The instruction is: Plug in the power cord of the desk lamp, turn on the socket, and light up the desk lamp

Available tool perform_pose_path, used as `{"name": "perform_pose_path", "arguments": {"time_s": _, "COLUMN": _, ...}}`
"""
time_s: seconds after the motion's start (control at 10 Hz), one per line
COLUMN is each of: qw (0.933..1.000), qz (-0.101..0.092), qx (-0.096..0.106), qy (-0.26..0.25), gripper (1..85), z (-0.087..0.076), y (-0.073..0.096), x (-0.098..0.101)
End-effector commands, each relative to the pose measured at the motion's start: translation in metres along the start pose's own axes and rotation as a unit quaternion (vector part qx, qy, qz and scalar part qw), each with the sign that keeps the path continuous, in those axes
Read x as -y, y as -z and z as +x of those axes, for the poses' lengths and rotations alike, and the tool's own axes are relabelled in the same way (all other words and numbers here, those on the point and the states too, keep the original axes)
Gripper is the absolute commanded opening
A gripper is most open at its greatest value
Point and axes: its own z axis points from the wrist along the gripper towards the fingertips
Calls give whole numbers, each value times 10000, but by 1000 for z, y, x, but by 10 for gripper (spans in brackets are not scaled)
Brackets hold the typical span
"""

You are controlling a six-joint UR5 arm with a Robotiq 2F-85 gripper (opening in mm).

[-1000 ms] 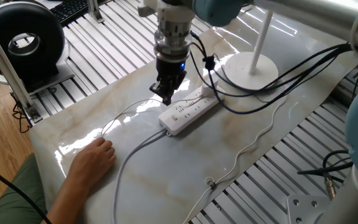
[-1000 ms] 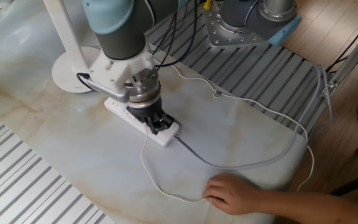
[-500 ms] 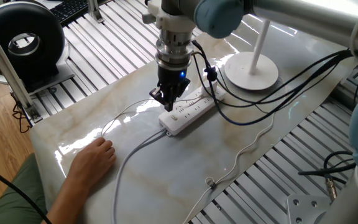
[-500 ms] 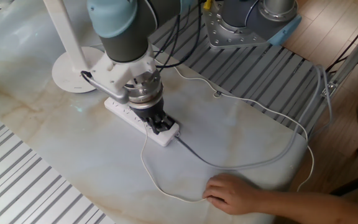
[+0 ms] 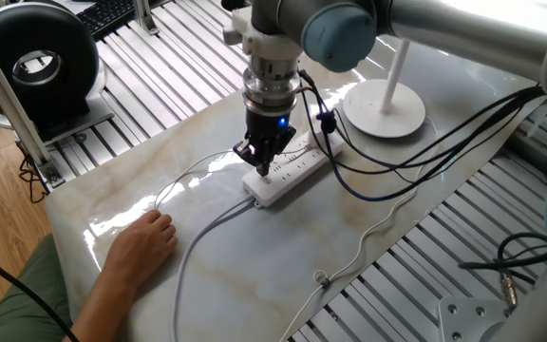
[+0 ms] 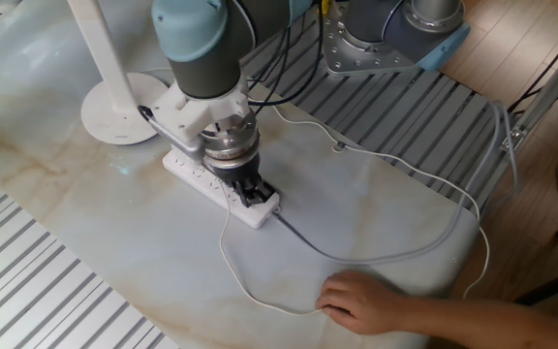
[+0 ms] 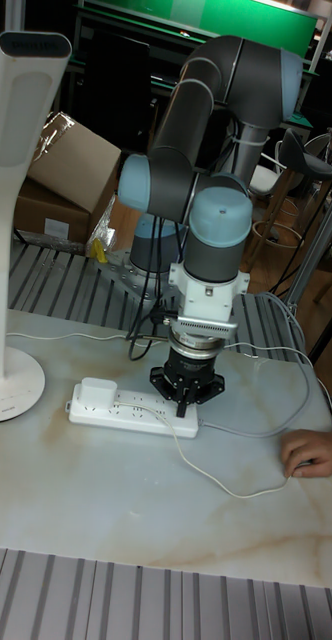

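The socket (image 5: pixel 297 169) (image 6: pixel 187 167) (image 7: pixel 126 410) lies flat on the marble top, its grey cable leaving the end away from the desk lamp (image 5: pixel 385 109) (image 6: pixel 114 111) (image 7: pixel 16 220). My gripper (image 5: pixel 263 169) (image 6: pixel 251 197) (image 7: pixel 183 405) points straight down at that cable end. Its fingers are shut to one dark tip just over or on the strip, and nothing shows between them. A white boxy plug (image 7: pixel 96 387) stands in the strip's lamp end. The power cord (image 6: pixel 229 260) (image 7: pixel 221 478) (image 5: pixel 183 179) loops from beside the gripper to a person's hand. Its end is hidden.
A person's hand (image 5: pixel 143 242) (image 6: pixel 361 301) (image 7: pixel 311 452) rests on the cord near the table edge. The strip's grey cable (image 6: pixel 356 254) curves across the marble. Black robot cables (image 5: pixel 416 123) hang over the lamp side. Slatted metal surrounds the top, with a black round device (image 5: pixel 36 62) beyond.
The gripper has shifted along the strip toward its cable end and come lower. The strip, lamp, cord and hand have stayed where they were.
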Motion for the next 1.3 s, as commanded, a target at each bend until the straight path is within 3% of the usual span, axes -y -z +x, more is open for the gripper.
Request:
{"name": "perform_pose_path", "arguments": {"time_s": 0.0, "qw": 9999, "qz": -3, "qx": -19, "qy": -99, "gripper": 10, "z": 6, "y": 0, "x": -1}}
{"name": "perform_pose_path", "arguments": {"time_s": 1.2, "qw": 10000, "qz": -19, "qx": -12, "qy": -68, "gripper": 10, "z": 7, "y": -10, "x": 1}}
